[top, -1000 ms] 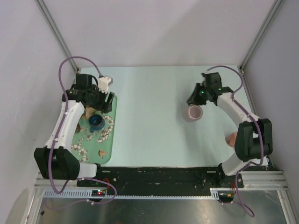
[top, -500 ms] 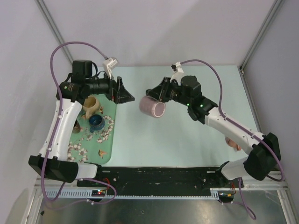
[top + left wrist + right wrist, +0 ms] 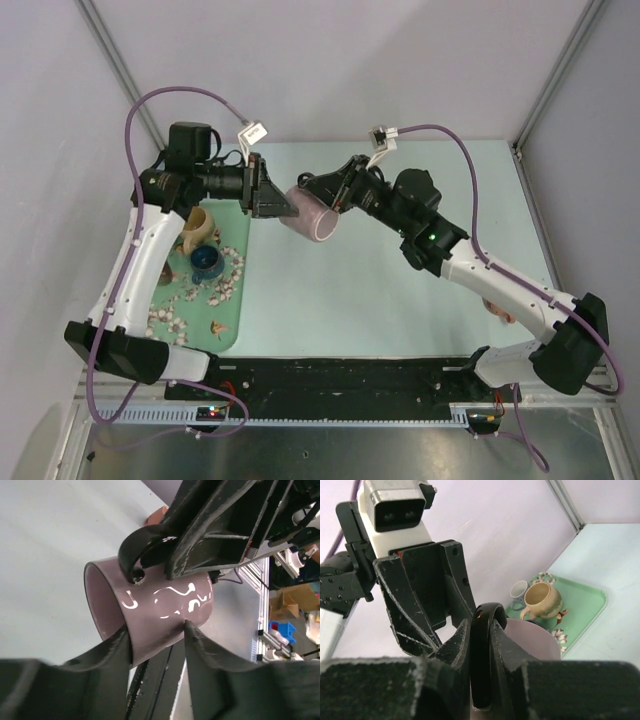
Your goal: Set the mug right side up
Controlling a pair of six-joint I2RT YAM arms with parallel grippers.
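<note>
**Mug held on its side in mid-air between two robot arms**

The right gripper [image 3: 481, 630] is seen pressed together on the dark handle [image 3: 482, 615] of a mauve mug [image 3: 312, 218], one finger on each side of the loop. By that pinch the mug is carried above the table [image 3: 400, 300], near the far middle and touching nothing below. The handle seems to have been chosen because it gives a thin, firm grip and leaves the round body free.

The left gripper [image 3: 155, 630] is brought up from the opposite side with its fingers spread, one on each side of the mug's lower wall. Whether the fingers touch the glaze cannot be told. The spread stance is judged to be a readying for a handover or a second hold, so that the mug can be turned.

The mug is laid over, its long axis roughly level. The open mouth is turned sideways, neither up nor down, and in the overhead view the paler round end is faced toward the near right. A quarter turn is judged to be needed before it stands upright.

On a green tray [image 3: 225, 335] at the left, a tan mug [image 3: 197, 226] and a blue mug [image 3: 207, 262] are set apart from the arms.
</note>
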